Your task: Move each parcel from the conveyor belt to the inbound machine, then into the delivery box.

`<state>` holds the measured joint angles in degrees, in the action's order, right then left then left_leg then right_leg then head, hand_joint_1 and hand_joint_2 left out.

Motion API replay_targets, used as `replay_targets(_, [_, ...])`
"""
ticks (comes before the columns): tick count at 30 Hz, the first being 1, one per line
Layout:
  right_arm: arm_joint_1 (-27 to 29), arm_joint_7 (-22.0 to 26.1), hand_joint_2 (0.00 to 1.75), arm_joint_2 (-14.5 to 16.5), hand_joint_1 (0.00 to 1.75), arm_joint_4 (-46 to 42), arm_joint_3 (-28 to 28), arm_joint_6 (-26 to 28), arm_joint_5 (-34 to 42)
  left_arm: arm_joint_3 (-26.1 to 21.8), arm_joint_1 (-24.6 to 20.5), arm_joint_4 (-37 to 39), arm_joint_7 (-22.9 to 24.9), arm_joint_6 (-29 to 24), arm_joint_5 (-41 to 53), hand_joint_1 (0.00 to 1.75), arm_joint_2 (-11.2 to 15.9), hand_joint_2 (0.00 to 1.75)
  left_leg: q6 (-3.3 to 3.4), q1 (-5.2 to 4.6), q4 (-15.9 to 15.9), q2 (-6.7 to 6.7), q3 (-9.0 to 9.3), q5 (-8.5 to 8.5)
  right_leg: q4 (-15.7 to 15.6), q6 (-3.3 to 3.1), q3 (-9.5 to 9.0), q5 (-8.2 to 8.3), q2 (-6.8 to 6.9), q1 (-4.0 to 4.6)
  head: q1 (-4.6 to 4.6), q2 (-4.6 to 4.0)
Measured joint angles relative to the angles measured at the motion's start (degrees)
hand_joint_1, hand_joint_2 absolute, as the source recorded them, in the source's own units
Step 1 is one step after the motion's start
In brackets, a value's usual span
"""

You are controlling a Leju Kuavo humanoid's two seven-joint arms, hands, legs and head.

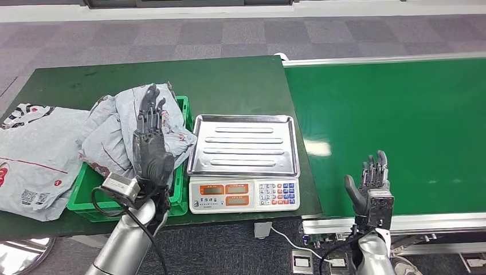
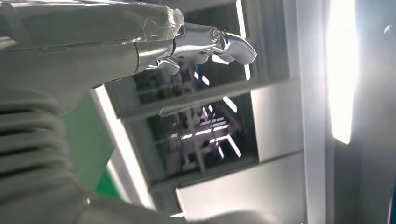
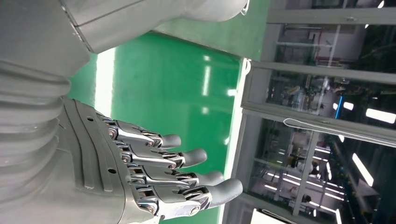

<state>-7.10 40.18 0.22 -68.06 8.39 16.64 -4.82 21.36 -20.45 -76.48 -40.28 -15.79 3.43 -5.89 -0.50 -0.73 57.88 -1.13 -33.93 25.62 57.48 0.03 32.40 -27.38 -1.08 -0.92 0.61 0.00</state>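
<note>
Several grey parcels are heaped in and over the green delivery box at the left of the table. My left hand is raised over that box, fingers straight and apart, holding nothing. The weighing scale, with a bare steel pan and keypad, stands between box and belt. The green conveyor belt carries no parcel in view. My right hand hovers upright over the belt's near edge, fingers spread and empty; the right wrist view shows its fingers extended above the green belt.
Another grey parcel with red and black print lies flat on the dark green table left of the box. Cables and a power strip sit on the floor below the scale. The left wrist view faces windows and ceiling.
</note>
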Motion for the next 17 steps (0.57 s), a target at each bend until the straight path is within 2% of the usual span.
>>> replay_targets(4, [-5.0,0.0,1.75,0.0,0.0,3.0,-2.6,-0.2,-0.3,0.6,-0.8,4.4,0.0,8.4,-2.5,0.0,-1.6,1.75,0.0,0.0,0.0,0.18,-0.07,-0.02,0.0,-0.01,0.11,0.07,-0.12,0.01,0.0,0.0])
replay_targets(7, [-10.9,0.0,1.75,0.0,0.0,6.9,-6.8,5.1,-1.7,0.4,-1.4,7.7,0.0,17.0,-3.8,0.0,-3.1,1.75,0.04,0.01,0.0,0.31,-0.06,-0.1,0.0,0.0,0.15,0.15,-0.22,0.02,0.01,0.0])
replay_targets(9, [-13.8,0.0,1.75,0.0,0.0,9.2,-9.9,8.6,-2.3,0.1,-1.6,9.2,0.0,20.7,-4.1,0.0,-3.7,1.75,0.06,0.01,0.0,0.26,-0.06,-0.14,0.0,0.0,0.14,0.16,-0.19,0.03,0.01,0.0])
replay_targets(13, [-16.8,0.0,1.75,0.0,0.0,12.7,-13.8,10.2,-2.8,-0.3,-1.7,11.6,0.0,21.7,-3.5,0.0,-4.4,1.75,0.06,0.02,0.0,0.06,-0.09,-0.14,0.0,0.0,0.11,0.14,-0.06,0.04,0.01,0.0])
replay_targets(17, [-17.2,0.0,1.75,0.1,0.0,16.6,-16.8,9.1,-0.5,-0.3,-1.0,15.1,0.0,20.9,-2.1,0.0,-4.4,1.75,0.06,0.03,0.0,0.03,-0.12,-0.13,0.0,-0.01,0.13,0.11,-0.03,0.04,0.01,0.0])
